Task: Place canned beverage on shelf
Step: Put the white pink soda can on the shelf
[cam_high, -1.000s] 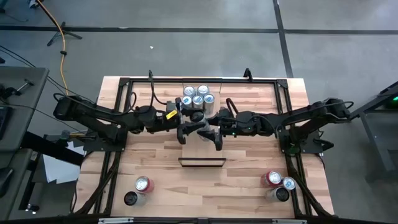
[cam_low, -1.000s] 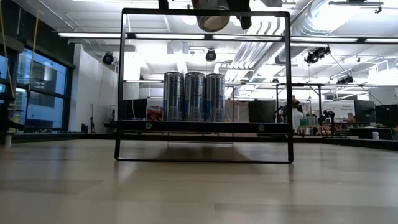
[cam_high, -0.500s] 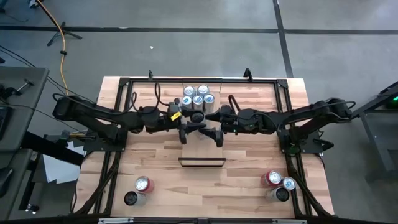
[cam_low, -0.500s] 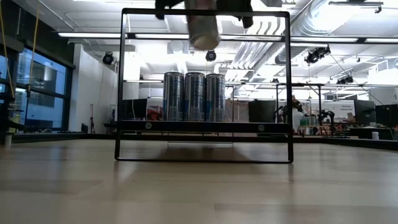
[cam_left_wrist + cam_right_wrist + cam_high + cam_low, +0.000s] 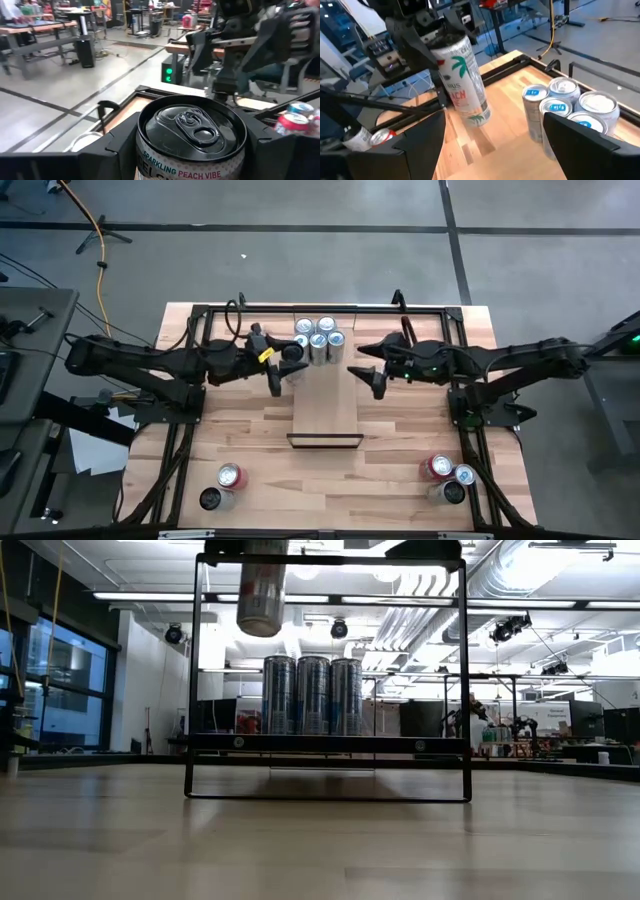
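A white canned beverage with a palm print and peach lettering hangs roughly upright in the air beside the left edge of the shelf, a long light-wood plank with a black frame at its near end. My left gripper is shut on the can. My right gripper stands open over the shelf's right edge, apart from the can, with nothing between its fingers. Several blue-topped cans stand on the shelf's far end. My left gripper pinches the can's side wall just below its top rim between its two fingers. The fingers come in about level from the table's left and lie across the can. The can hangs below them, lifted clear, its pull-tab top up and its bottom high above the table.
Two cans stand near the table's near left corner and three more near the near right corner. A black tube frame runs around the tabletop. The shelf's near half is bare wood.
The can has passed from my right gripper to my left. My right gripper has let go, opened wider and drawn back toward the table's right edge. My left gripper has carried the can toward the left edge, and the can has swung from tilted to nearly upright.
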